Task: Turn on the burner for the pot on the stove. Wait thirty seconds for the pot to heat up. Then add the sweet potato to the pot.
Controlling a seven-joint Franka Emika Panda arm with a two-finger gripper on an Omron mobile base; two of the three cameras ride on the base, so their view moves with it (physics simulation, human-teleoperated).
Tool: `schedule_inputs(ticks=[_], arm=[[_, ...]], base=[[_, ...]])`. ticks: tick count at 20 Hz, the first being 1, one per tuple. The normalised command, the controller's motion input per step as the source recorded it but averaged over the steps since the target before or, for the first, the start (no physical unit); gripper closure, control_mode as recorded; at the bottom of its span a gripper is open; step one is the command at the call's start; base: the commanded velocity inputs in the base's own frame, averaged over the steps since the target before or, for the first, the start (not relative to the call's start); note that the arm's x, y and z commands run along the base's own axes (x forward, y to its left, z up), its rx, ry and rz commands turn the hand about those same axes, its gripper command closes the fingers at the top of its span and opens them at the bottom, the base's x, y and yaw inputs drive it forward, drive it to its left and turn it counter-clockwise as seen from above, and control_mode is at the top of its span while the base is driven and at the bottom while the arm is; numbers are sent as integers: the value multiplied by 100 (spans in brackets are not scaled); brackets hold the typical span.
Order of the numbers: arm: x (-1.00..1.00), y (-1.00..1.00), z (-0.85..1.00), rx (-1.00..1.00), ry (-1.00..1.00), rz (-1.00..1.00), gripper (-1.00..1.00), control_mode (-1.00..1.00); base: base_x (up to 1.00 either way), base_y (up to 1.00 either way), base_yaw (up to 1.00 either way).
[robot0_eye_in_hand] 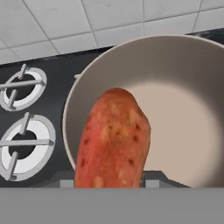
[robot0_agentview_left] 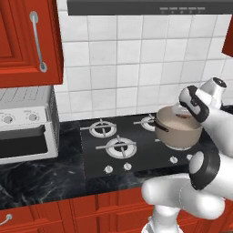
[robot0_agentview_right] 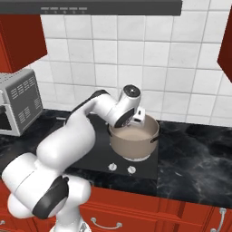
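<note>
Kitchen with white tiled backsplash, red cabinets and a dark marbled counter (robot0_agentview_left: 41, 177), into which a black glass stove (robot0_agentview_left: 98, 157) with silver-ringed burners and a front row of small knobs (robot0_agentview_left: 127, 167) is set; a white toaster oven (robot0_agentview_left: 25, 125) stands on the counter to the left. The taupe-brown pot (robot0_agentview_right: 134, 142), pale inside and apparently empty, sits on a burner of the stove's right half, its short dark handle (robot0_agentview_left: 160, 125) pointing left in the left base view. The white arm reaches forward so that the gripper (robot0_agentview_right: 136, 118) hangs above the pot's opening. In the hand view the sweet potato (robot0_eye_in_hand: 113, 142), orange-red and speckled, stands up from between the fingertips, whose jaws are closed partway on its lower end; its upper part overlaps the pot's rim and pale floor, so it is carried over the pot opening and not yet inside. Whether the burner under the pot is lit cannot be told. The step in hand appears to be the last one, adding the tuber. The next move calls for centring the hand over the pot, lowering somewhat, and parting the jaws so the tuber drops onto the floor without striking the rim.
</note>
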Motion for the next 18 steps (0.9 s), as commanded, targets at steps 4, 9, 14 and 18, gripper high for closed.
schedule_inputs(ticks=[4,9,14,18], arm=[[37,-16,-33,0,10,1,100,-100],[38,-14,-27,0,7,1,100,-100],[33,-11,-26,0,5,2,100,-100],[30,-6,-31,0,7,3,100,-100]], base=[[0,0,0],[0,0,0],[0,0,0],[0,0,0]])
